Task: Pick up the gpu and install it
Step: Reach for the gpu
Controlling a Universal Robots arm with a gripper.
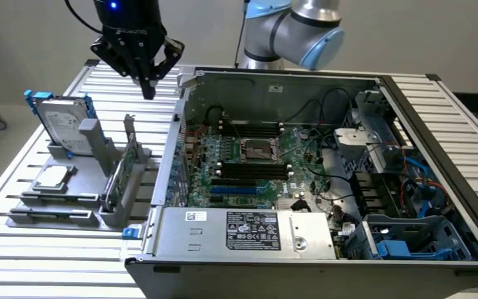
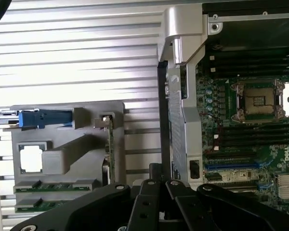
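The gpu [image 1: 127, 169] stands on edge in a slot of the grey parts holder [image 1: 73, 215], green board upright with its silver bracket on top. In the wrist view the gpu [image 2: 110, 144] appears edge-on in the holder [image 2: 62, 159]. My gripper [image 1: 149, 92] hangs above the slatted table, behind the holder and close to the open computer case's side wall [image 1: 175, 143]. Its black fingers are shut together with nothing between them. The gripper [image 2: 162, 185] looks down along that case wall, apart from the gpu.
A silver hard drive with a blue frame [image 1: 60, 121] and a small square processor chip [image 1: 54, 177] sit in the same holder. The open case holds the motherboard [image 1: 248, 162], cables and a power supply [image 1: 248, 232]. The arm's base [image 1: 293, 31] stands behind the case.
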